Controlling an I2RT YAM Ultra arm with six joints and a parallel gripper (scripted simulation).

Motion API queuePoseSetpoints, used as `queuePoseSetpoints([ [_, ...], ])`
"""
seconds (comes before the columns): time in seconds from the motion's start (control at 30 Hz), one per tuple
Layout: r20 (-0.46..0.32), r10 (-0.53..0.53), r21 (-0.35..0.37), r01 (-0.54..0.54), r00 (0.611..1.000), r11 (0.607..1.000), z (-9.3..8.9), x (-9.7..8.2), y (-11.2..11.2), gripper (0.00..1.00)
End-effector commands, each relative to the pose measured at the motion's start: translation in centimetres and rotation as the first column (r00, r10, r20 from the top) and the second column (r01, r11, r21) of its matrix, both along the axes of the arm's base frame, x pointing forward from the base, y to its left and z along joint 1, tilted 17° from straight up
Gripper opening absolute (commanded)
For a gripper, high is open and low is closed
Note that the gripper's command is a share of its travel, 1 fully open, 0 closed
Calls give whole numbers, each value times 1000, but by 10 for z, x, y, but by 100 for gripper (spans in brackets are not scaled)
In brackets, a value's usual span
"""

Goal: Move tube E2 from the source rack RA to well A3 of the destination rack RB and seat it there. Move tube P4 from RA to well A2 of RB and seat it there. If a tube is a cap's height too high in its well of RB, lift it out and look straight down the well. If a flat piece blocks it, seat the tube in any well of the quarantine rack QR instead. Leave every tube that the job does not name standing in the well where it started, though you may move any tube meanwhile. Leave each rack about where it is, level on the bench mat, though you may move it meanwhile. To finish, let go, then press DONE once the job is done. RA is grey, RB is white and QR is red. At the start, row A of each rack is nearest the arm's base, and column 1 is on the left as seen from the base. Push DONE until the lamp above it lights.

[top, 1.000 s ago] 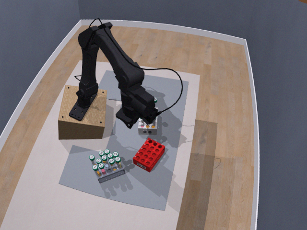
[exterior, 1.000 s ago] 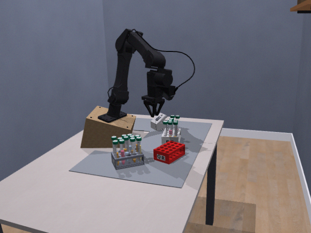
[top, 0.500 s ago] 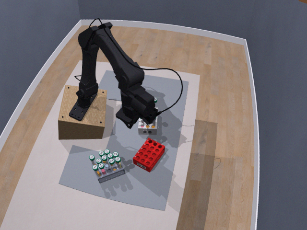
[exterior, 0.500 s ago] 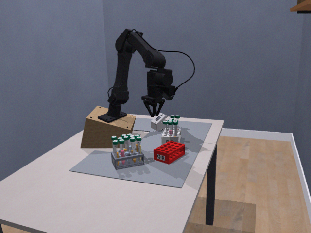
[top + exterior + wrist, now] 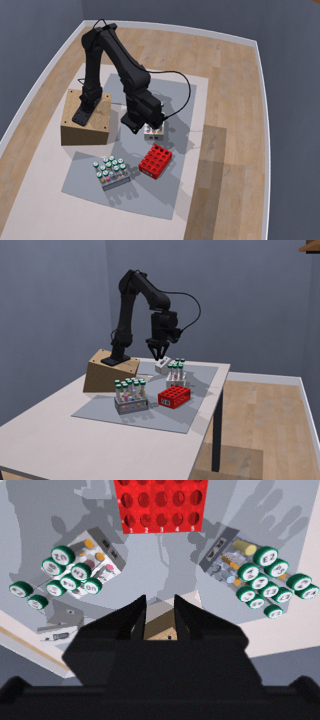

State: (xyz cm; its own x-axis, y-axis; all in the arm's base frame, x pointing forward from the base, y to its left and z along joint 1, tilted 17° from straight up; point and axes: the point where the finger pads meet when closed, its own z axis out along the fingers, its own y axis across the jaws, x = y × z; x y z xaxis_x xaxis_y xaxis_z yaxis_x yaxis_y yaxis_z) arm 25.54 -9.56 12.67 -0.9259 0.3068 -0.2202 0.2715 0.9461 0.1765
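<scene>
Claw (image 5: 157,356) part-open, gripping nothing, hovering above mat between arm's base and white rack RB (image 5: 176,381). E2 (image 5: 268,558) standing in grey RA (image 5: 131,405). Judging: transfers pending; next descending on E2.

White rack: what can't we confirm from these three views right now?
- Top view: the arm's wrist covers most of the white rack; its wells can't be counted.
- Exterior view: cap labels on the white rack's tubes are too small to read.
- Wrist view: the pincer holds nothing, but its body hides what lies directly below.
- DONE button and lamp: not identifiable in any view.
</scene>
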Motion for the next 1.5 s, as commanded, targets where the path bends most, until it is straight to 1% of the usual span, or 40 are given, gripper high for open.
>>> queuePoseSetpoints([
  [0.0,42,-9,-31,11,999,999,13,3,-7,30],
  [0.4,42,-9,-31,11,999,999,13,3,-7,30],
  [0.43,33,-53,-12,53,998,999,18,0,-6,30],
  [0.53,22,-148,17,148,989,989,18,0,-6,30],
  [0.6,22,-148,17,148,989,989,18,0,-6,30],
  [0.73,10,-267,52,266,964,962,18,2,-6,30],
  [0.9,-19,-416,95,416,909,905,18,2,-6,30],
  [1.0,-40,-499,118,500,866,858,18,2,-6,30],
  [1.1,-63,-578,138,580,814,803,18,2,-6,30],
  [1.17,-63,-578,138,580,814,803,18,2,-6,30],
  [1.3,-95,-673,162,678,734,717,18,2,-6,30],
  [1.47,-140,-774,186,784,617,592,18,2,-6,30],
])
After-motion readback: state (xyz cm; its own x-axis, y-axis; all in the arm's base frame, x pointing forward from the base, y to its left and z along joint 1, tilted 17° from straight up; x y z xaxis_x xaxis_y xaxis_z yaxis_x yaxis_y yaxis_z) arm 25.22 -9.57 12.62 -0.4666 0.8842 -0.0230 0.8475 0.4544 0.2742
